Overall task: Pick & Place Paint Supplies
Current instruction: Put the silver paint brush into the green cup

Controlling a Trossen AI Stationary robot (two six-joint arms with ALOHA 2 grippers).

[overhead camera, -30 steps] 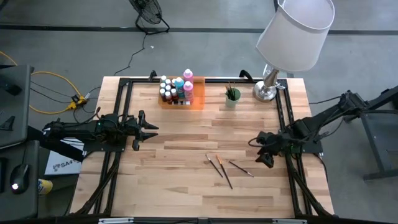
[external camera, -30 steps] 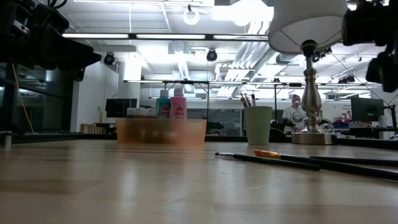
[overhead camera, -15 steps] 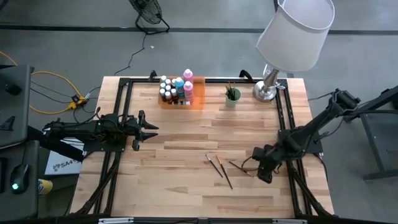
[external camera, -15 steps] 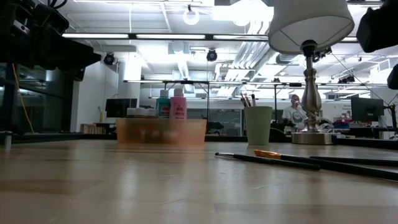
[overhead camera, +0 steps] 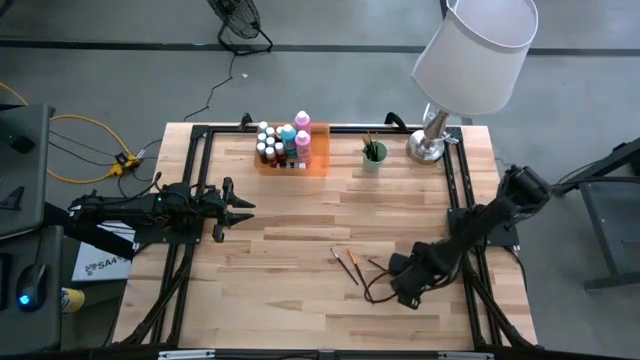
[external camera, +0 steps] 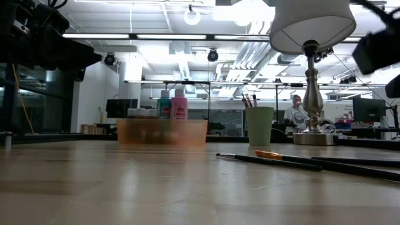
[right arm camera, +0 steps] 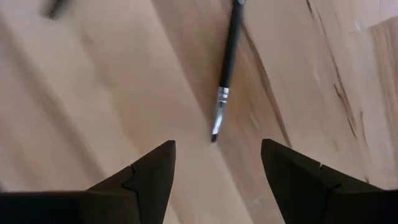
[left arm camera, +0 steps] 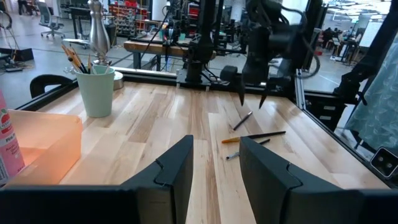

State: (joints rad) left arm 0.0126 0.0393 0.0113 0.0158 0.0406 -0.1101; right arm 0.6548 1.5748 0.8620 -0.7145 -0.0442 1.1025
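Note:
Three thin dark paintbrushes [overhead camera: 358, 270] lie flat on the wooden table right of its middle; they also show in the low view [external camera: 269, 159]. My right gripper [overhead camera: 402, 282] hangs above their right end, pointing down, open and empty. In its wrist view one paintbrush [right arm camera: 227, 62] lies on the wood past the gripper [right arm camera: 217, 180], its bristle tip between the spread fingers. White-capped paint bottles [overhead camera: 283, 143] stand in the orange tray [overhead camera: 318, 162] at the far edge. My left gripper [overhead camera: 240, 207] waits at the table's left, level and open [left arm camera: 217, 168].
A pale green cup [overhead camera: 373, 155] holding brushes stands right of the tray. A lamp [overhead camera: 440, 130] with a white shade stands at the far right corner. A black frame [overhead camera: 196, 180] runs along the table's edges. Bare wood lies between the two arms.
My right gripper has swung from the table's right edge toward the near edge and left, sunk lower and tipped to point down over the paintbrushes. Its fingers have stayed apart. The brushes have not moved.

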